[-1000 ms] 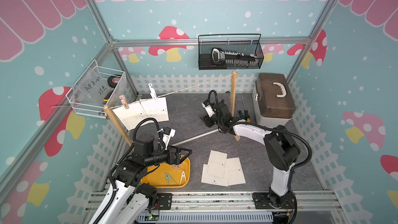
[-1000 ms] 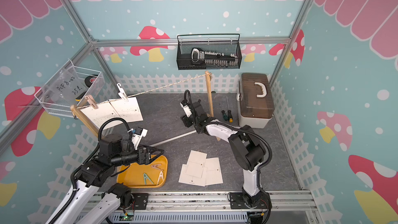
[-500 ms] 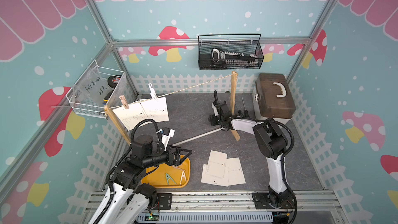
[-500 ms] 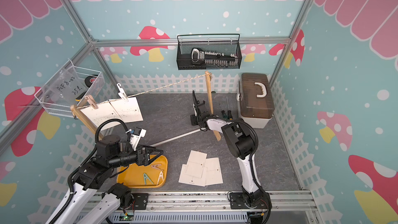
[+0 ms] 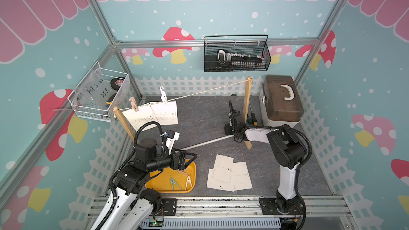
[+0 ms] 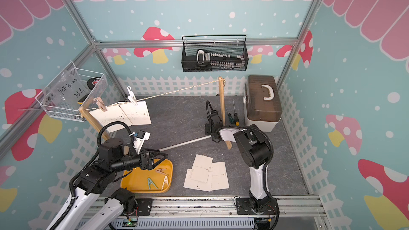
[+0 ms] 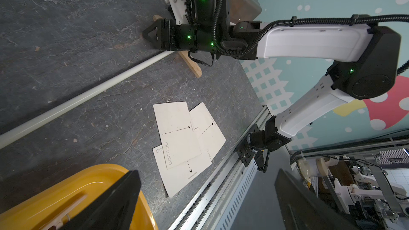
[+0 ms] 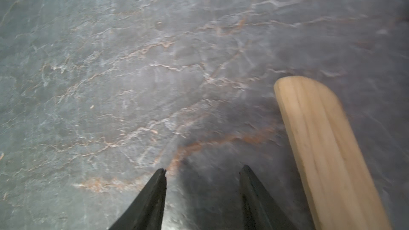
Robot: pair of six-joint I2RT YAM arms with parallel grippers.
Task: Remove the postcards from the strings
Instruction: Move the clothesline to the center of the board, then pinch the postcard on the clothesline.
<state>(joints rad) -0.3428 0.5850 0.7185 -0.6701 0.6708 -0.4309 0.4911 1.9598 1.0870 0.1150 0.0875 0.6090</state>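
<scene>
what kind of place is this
Probably a staged robot test cell: printed mushroom wallpaper on an aluminium frame, left arm and right arm bolted to a front rail, a string holding postcards.

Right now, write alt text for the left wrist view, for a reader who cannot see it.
Three overlapping postcards lie flat on the grey tabletop, beside a yellow tray. Beyond them the right gripper hangs low by a wooden foot and white rod; the left gripper, open and empty, fills the foreground.
</scene>
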